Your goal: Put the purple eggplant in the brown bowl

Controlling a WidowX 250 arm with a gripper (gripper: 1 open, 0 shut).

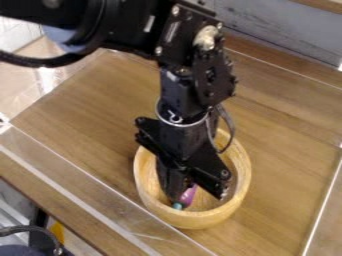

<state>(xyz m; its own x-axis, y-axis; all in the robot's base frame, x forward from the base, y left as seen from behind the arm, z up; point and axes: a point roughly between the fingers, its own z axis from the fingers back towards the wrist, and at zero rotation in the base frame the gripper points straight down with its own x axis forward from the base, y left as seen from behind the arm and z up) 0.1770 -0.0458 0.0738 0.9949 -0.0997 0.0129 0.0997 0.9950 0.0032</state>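
Observation:
The brown bowl (229, 204) sits on the wooden table, near the front. The purple eggplant (189, 198) lies inside it, toward the front wall, with only a small purple part showing. My gripper (189, 187) points straight down into the bowl, directly above the eggplant, and its fingers are shut together. The fingertips end just above the eggplant; I cannot tell whether they touch it. The black arm hides the back half of the bowl's inside.
A wooden tabletop (94, 110) surrounds the bowl. A clear plastic wall (80, 195) runs along the table's front-left edge, close to the bowl. A dark object (27, 240) sits in the lower left corner, outside the wall.

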